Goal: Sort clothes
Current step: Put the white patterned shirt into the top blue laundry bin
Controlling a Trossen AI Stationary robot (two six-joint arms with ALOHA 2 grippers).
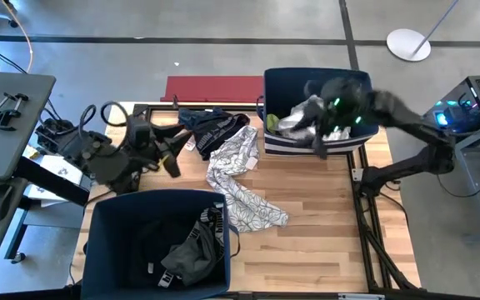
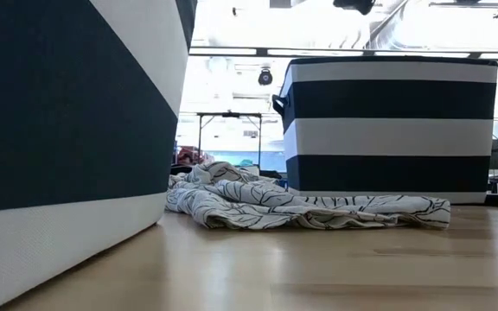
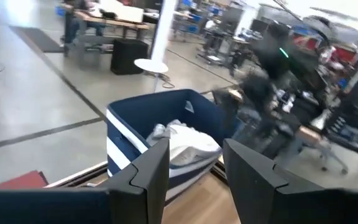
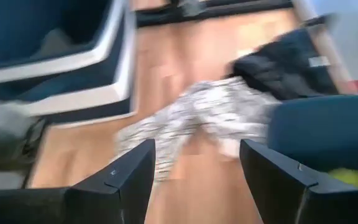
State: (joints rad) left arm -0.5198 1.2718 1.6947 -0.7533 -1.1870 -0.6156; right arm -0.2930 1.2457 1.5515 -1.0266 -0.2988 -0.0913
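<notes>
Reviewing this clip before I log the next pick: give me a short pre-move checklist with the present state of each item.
1. Right gripper empty: ok, its fingers stand apart with nothing between them.
2. Right gripper clear of the far bin: not ok, it hangs over that bin, above the light clothes in it.
3. Left gripper empty: ok, nothing shows between its fingers.
4. Clothes left on the table: ok, the patterned garment and the dark garment lie loose on the wood.
5. Near bin open to receive: ok, dark clothes lie inside, with space left.
6. Which garment is next: cannot tell.
</notes>
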